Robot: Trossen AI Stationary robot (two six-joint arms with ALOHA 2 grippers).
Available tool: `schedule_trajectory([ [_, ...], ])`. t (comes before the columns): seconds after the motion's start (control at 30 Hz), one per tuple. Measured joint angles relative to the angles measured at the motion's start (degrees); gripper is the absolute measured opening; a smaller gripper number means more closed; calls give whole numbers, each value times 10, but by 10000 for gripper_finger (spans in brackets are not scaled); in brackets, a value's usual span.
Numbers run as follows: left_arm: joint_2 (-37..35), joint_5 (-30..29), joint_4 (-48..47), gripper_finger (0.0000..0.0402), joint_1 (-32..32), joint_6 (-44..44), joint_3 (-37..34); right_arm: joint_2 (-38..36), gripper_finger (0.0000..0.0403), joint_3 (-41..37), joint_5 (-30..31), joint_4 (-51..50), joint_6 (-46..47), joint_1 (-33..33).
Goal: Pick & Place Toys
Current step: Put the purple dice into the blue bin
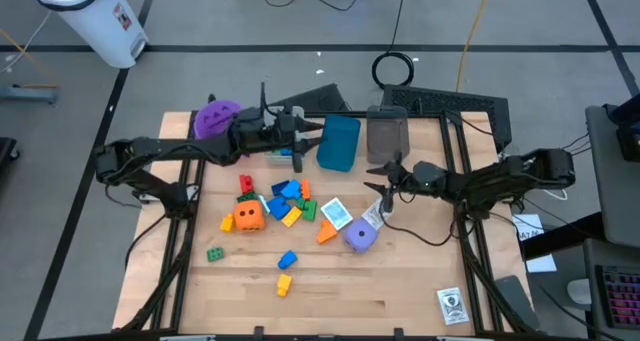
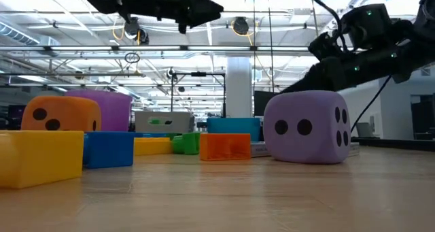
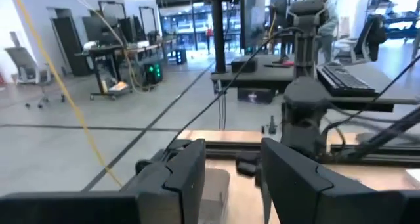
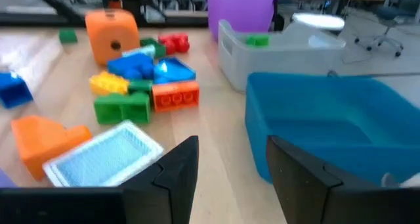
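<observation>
The toys lie loose on the wooden table: a heap of bricks with an orange die on its left, a purple die and two flat white printed cards on its right, and single bricks nearer the front. My left gripper hangs high over the table's far part, pointing level at the blue bin; its fingers stand open around nothing. My right gripper stands open and empty right of the heap, pointing toward it, near the blue bin.
A purple cup stands at the far left. A clear bin holding a green brick, the blue bin and a grey bin line the far edge. A printed card lies at the near right corner.
</observation>
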Motion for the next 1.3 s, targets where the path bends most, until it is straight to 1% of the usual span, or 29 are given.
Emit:
schedule_trajectory([
  [0.2,26,-9,19,157,-19,-13,0,27,169,0,-1,4,0,0],
  [0.43,75,-16,78,157,-19,-21,0,32,169,0,0,7,-15,0],
  [0.7,64,-9,53,158,-3,-33,0,32,169,0,0,27,-6,0],
  [0.83,51,19,6,178,4,-28,0,31,169,19,-2,35,25,0],
  [0.9,51,20,-20,194,5,-26,0,31,169,39,-12,14,31,2],
  [0.97,48,20,-52,212,5,-21,0,31,169,66,-28,-29,30,5],
  [1.1,40,21,-116,243,3,23,0,31,169,126,-34,-147,5,10],
  [1.2,25,21,-174,258,2,40,-1,31,169,165,-35,-216,-10,13],
  [1.3,-1,21,-239,266,-1,41,0,30,169,195,-42,-260,-18,17],
])
